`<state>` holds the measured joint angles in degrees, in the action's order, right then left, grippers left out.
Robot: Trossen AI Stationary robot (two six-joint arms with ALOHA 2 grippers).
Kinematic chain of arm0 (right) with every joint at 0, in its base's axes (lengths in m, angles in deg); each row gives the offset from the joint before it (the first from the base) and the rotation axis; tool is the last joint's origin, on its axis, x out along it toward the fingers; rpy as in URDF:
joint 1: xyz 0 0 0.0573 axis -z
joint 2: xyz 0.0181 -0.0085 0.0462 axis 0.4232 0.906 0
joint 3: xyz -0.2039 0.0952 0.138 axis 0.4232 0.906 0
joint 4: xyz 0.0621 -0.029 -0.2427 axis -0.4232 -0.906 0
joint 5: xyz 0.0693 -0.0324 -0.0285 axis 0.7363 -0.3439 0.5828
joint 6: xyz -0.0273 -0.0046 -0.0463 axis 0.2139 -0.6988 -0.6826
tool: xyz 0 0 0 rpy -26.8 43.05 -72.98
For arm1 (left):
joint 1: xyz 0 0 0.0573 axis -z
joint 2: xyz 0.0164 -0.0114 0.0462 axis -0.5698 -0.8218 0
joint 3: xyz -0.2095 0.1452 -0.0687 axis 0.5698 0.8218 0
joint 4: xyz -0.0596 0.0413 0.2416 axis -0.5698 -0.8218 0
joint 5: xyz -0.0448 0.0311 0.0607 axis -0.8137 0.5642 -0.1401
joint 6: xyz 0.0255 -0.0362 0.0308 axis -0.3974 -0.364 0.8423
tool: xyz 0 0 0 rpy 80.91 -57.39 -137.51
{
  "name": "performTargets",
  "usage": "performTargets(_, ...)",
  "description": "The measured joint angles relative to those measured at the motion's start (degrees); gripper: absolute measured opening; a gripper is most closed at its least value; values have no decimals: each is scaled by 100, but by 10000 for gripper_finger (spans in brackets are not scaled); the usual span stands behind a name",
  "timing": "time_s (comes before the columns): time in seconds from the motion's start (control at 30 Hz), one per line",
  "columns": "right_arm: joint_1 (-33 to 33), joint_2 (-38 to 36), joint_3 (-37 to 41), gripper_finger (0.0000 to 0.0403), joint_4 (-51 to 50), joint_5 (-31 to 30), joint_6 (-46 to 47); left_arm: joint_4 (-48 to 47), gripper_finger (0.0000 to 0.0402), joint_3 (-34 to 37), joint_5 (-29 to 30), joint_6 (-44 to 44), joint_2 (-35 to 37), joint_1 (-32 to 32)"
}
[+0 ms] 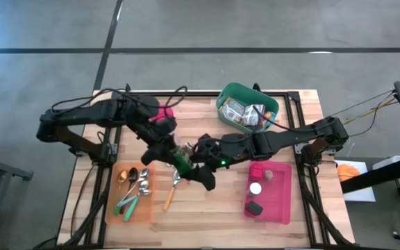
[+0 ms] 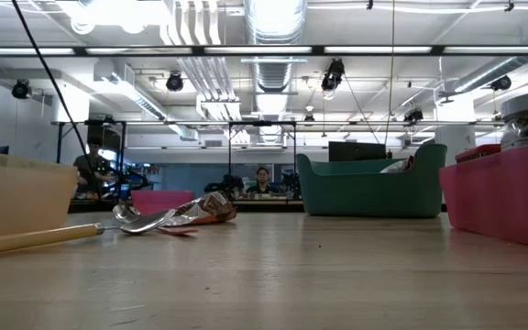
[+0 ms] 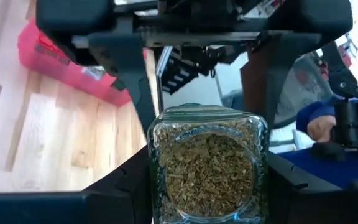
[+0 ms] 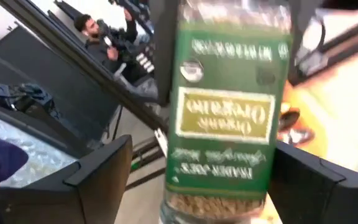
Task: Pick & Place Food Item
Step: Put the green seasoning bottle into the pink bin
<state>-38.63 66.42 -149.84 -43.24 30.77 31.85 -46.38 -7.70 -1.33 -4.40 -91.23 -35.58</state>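
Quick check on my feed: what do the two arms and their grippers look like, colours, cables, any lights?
Both arms are black and jointed, with black cables trailing from their bases. The right arm shows a small green light near its wrist. The left gripper and right gripper have broad, flat, matte black fingers.

Even, bright overhead light on the desk point(image 1: 255, 208); shadows soft and short under both arms. Low view: ceiling strip lights point(image 2: 108, 14) blow out to white glare, near desk surface soft, far room sharper. Right wrist view: jar point(image 4: 225, 118) smeared by motion blur, background washed pale. Left wrist view: herbs crisp, surroundings soft.
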Motion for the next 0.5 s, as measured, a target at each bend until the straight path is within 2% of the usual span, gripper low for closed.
performTargets(0.13,-41,0,-514,329,-342,-300,-651,77,187,-101,111,-212,170,-86)
performTargets(0.2,-111,0,-870,329,-719,-645,-1159,266,187,-141,370,-420,307,-137)
performTargets(0.37,-445,-4,-1854,330,-1814,-2226,-2667,985,187,-155,762,-690,628,-288)
performTargets(0.5,-784,6,-2389,330,-1801,-3184,-4168,1362,187,-155,999,-956,760,-490)
